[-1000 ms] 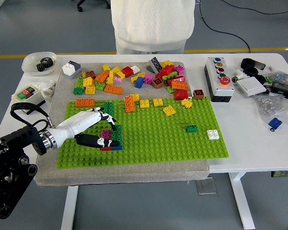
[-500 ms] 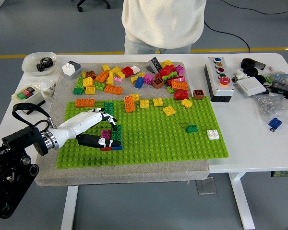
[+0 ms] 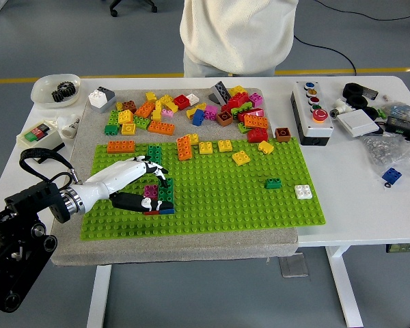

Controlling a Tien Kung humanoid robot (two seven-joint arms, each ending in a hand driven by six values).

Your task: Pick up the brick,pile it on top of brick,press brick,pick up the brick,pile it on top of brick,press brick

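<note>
Head view showed, nearest the camera, the robot's left arm reaching in from the lower left, its white-and-black five-fingered left hand (image 3: pixel 138 183) lying low over the near left part of the bright green studded baseplate (image 3: pixel 260 205), which rested on a grey foam mat (image 3: pixel 191 242) on the white table (image 3: pixel 369 205). The fingers were curled around a small stack of bricks (image 3: pixel 160 195): a green brick and a magenta brick stood side by side on top of a low red and blue layer, with the thumb low at the stack's near side and the other fingers arched over its top. Whether the fingertips pressed down on the studs or merely rested on them could not be told. Judging from that stack, at least one piling looked done and the hand seemed to be in a pressing step; which of the two rounds it was could not be settled, so a further pick and pile may have remained. Farther out, a small green brick (image 3: pixel 273 183) and a white brick (image 3: pixel 303 192) sat apart on the plate, and beyond its far edge lay a loose heap of mixed coloured bricks (image 3: pixel 191 109). The right arm was not visible. At the far side stood a person in a cream sweater (image 3: pixel 239 34), hands unseen.
</note>
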